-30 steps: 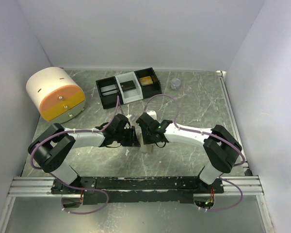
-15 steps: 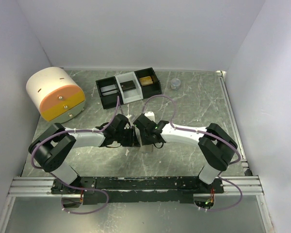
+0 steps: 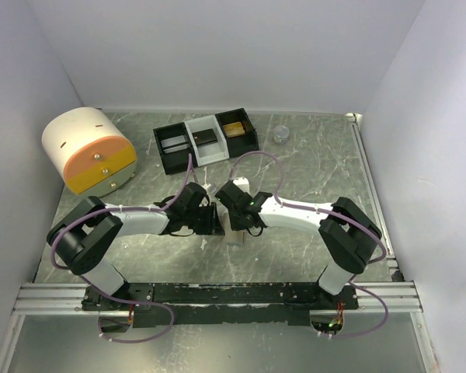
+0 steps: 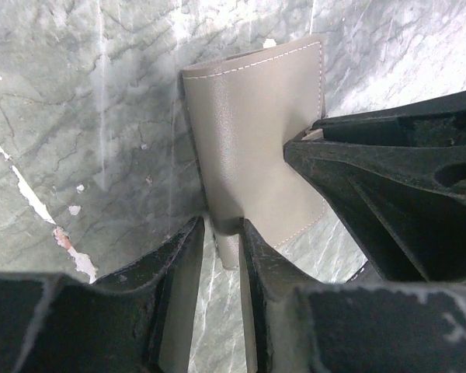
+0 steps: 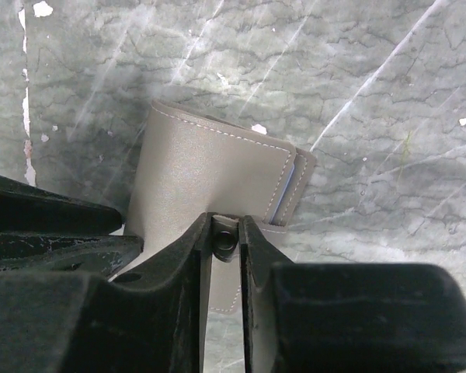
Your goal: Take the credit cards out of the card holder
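We hold the card holder (image 4: 252, 148) mid-table from both sides: left gripper (image 4: 221, 237) clamps its edge, right gripper (image 5: 225, 233) pinches the snap tab (image 5: 224, 242). Holder looks closed, no cards out yet; whole extraction remains.

We saw the card holder (image 5: 210, 167), grey leather with white stitching, folded over on the green marbled table (image 5: 373, 78), a sliver of pale blue showing between its leaves.

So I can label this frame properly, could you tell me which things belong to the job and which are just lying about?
In the job: card holder, left gripper and right gripper, both pinching it.
Lying about: three-compartment tray, round drawer unit, small clear cup.
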Action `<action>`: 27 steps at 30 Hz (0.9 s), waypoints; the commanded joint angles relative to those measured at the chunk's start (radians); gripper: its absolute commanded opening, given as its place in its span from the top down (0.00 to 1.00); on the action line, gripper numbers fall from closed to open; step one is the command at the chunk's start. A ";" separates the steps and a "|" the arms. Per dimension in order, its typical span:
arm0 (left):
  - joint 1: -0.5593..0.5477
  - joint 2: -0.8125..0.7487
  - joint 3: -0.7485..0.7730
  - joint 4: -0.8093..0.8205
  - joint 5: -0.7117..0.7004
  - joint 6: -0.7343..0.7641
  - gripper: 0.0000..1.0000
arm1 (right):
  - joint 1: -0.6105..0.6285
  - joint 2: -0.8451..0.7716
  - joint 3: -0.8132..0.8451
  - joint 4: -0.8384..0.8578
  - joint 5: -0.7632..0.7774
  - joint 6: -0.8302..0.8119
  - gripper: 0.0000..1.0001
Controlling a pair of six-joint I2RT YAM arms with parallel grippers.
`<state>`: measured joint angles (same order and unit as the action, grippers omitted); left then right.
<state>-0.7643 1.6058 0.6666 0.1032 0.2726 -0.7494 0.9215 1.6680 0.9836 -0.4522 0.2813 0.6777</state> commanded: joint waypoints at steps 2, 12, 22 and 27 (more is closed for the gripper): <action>-0.013 0.020 0.024 -0.055 -0.054 0.014 0.64 | -0.050 -0.022 -0.082 0.082 -0.119 0.036 0.80; -0.015 0.013 0.028 -0.073 -0.064 0.020 0.64 | -0.077 -0.097 -0.082 -0.020 0.013 0.029 0.69; -0.017 -0.001 0.054 -0.105 -0.072 0.032 0.62 | -0.091 -0.144 -0.100 -0.057 0.038 0.061 0.66; -0.020 -0.009 0.057 -0.114 -0.074 0.033 0.61 | -0.133 -0.170 -0.148 -0.020 -0.009 0.062 0.67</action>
<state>-0.7761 1.6081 0.7040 0.0326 0.2379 -0.7399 0.8196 1.5299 0.8757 -0.4812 0.2817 0.7238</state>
